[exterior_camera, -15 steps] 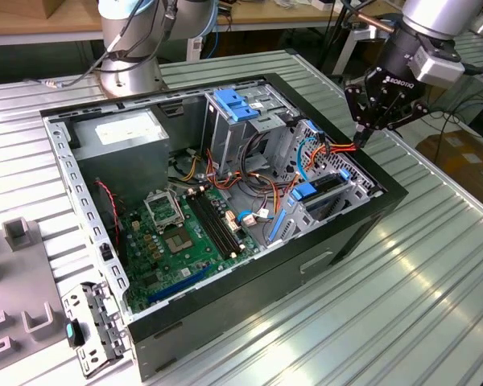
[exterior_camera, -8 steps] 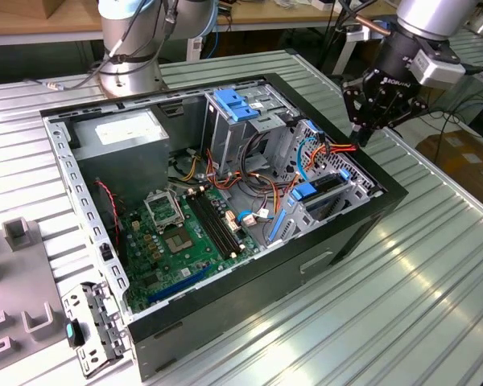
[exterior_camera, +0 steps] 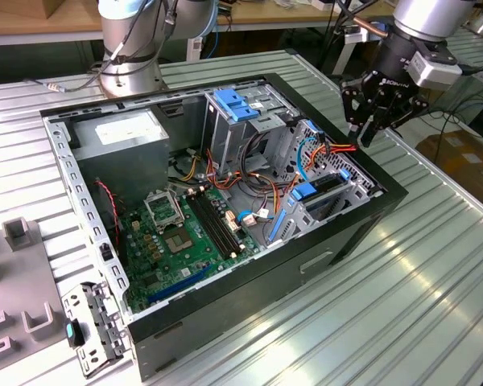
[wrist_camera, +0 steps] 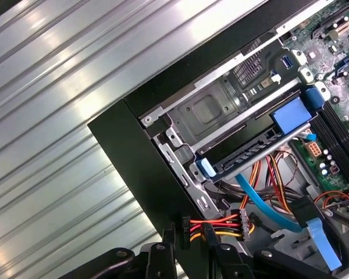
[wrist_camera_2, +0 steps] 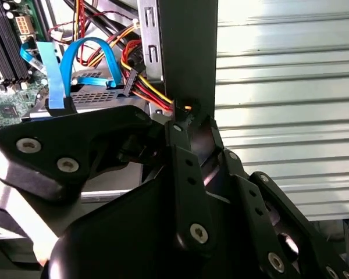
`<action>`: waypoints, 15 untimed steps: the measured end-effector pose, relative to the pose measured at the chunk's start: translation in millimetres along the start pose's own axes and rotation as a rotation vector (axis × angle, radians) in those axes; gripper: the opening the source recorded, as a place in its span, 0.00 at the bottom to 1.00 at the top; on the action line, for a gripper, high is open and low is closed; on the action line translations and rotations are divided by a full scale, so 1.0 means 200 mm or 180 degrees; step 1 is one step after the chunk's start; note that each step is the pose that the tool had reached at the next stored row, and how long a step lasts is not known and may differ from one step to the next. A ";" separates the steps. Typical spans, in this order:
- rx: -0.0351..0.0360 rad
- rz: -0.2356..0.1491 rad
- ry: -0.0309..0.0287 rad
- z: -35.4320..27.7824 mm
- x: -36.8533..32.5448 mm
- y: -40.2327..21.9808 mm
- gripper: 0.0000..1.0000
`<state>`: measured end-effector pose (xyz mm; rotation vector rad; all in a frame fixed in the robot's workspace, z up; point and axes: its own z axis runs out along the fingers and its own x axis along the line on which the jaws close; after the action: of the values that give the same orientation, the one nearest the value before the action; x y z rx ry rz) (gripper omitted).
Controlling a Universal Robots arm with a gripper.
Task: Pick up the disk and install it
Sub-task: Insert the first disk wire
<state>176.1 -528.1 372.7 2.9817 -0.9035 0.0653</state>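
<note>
One open computer case lies on the ribbed metal worktop. Nearest in the exterior view, just off the case's near corner, a perforated metal bracket rests on the worktop. Grey plastic blocks stand beyond it, toward the exterior view's left. Inside the case, the green motherboard covers the floor. Past it, toward the exterior view's right, the disk stands on edge in a slot of the corner drive cage, its blue rail end turned toward the motherboard. In the first wrist view the disk stands on edge between the cage's metal rails, with a blue cable and red and yellow wires running just beside it. The pincer hangs above the case's wall at that same corner, apart from the disk. In the first wrist view the pincer is over the wires. It is partly open. Farther back are the grey power supply box and a blue latch, and behind the case stands the arm's base
</note>
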 end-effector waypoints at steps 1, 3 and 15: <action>0.0003 0.0000 0.0005 0.004 0.000 0.000 0.31; 0.0011 0.0000 0.0016 0.018 -0.004 0.003 0.31; 0.0015 0.0001 0.0022 0.017 -0.006 0.005 0.17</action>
<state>174.6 -528.3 369.2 2.9838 -0.9044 0.0776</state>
